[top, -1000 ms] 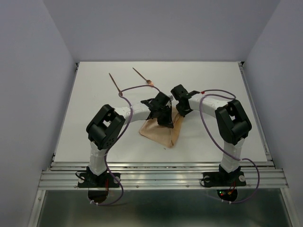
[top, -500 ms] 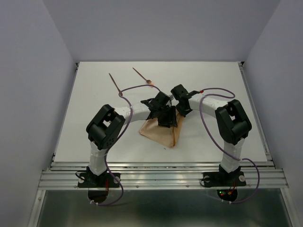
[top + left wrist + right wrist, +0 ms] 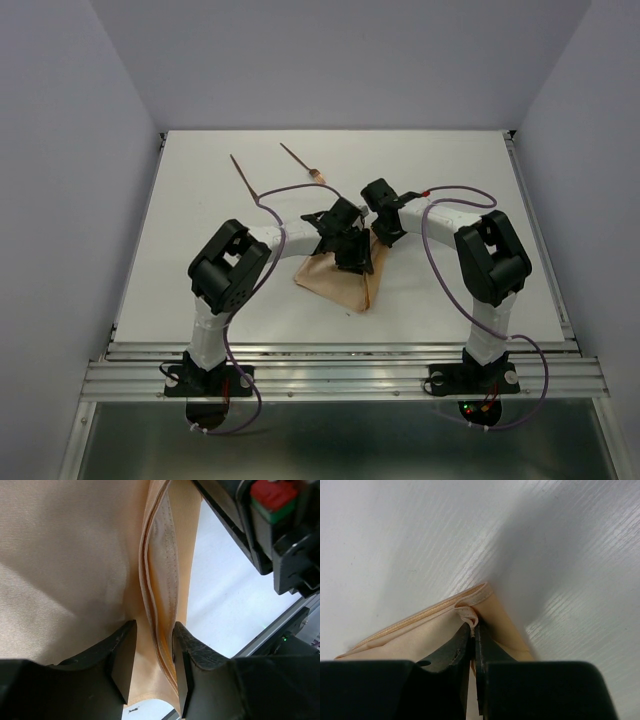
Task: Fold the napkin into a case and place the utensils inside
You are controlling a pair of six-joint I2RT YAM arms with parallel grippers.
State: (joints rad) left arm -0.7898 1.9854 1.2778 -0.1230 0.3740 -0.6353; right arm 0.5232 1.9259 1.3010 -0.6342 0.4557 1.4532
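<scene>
1. White table (image 3: 200, 210), pale walls. Folded tan napkin (image 3: 325, 282) lies flat mid-table.
2. Left gripper (image 3: 153, 642) sits low over napkin's right side. Fingers spread, straddling the doubled hem, not clamped.
3. Right gripper (image 3: 474, 630) at napkin's far right corner. Fingers pressed together, pinching the cloth.
4. Utensils (image 3: 243, 176) beyond napkin, far-left, well apart from it.
5. Versus a second ago: left fingers were shut, now parted. Napkin's right flap looks narrower.

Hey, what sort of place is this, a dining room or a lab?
Probably a robot lab test cell: bare grey walls box in a white table, with left arm and right arm bolted to a metal rail at its near edge.
</scene>
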